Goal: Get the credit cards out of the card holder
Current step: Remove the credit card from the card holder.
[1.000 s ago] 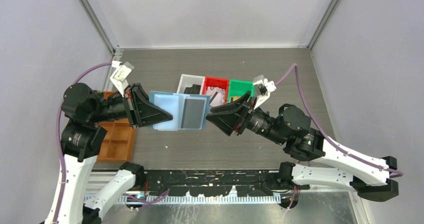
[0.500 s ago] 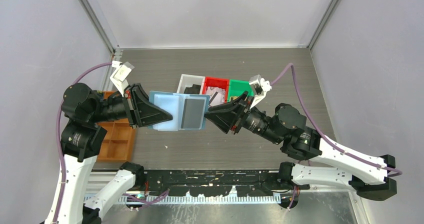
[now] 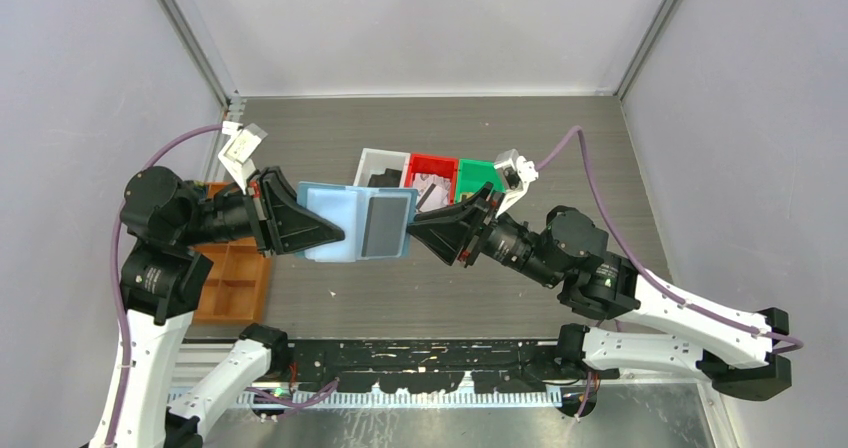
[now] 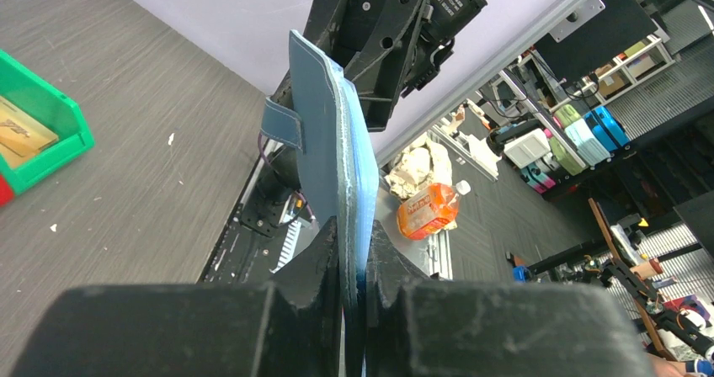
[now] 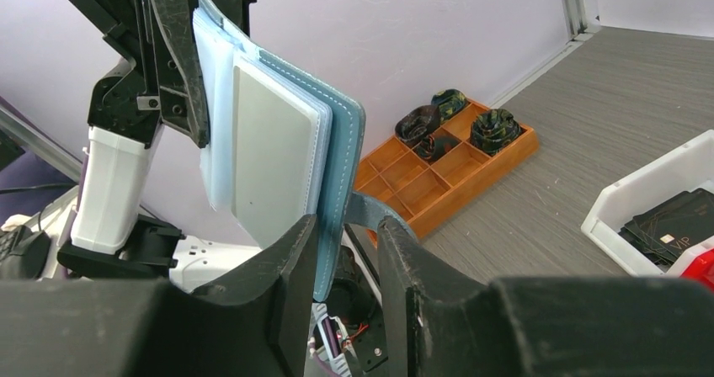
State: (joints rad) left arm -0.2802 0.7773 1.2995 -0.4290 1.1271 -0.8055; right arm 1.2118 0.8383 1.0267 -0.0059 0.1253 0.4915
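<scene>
The blue card holder [image 3: 340,220] hangs open in the air between both arms, its pale blue inside facing up. A silvery-grey credit card [image 3: 385,226] sits in its right half; in the right wrist view it [image 5: 274,150] shows flat in its slot. My left gripper [image 3: 338,234] is shut on the holder's left edge [image 4: 324,124]. My right gripper [image 3: 415,230] is open, its fingers straddling the holder's right edge [image 5: 341,158] and tab, with a gap on the outer side.
White [image 3: 372,160], red [image 3: 432,161] and green [image 3: 482,171] bins stand behind the holder. Black cards [image 5: 674,225] lie in the white bin and a gold card [image 4: 21,133] in the green one. An orange-brown compartment tray [image 3: 232,273] lies at the left.
My right gripper has barely moved, and its fingers still stand around the right edge. The left gripper and the holder have stayed in place.
</scene>
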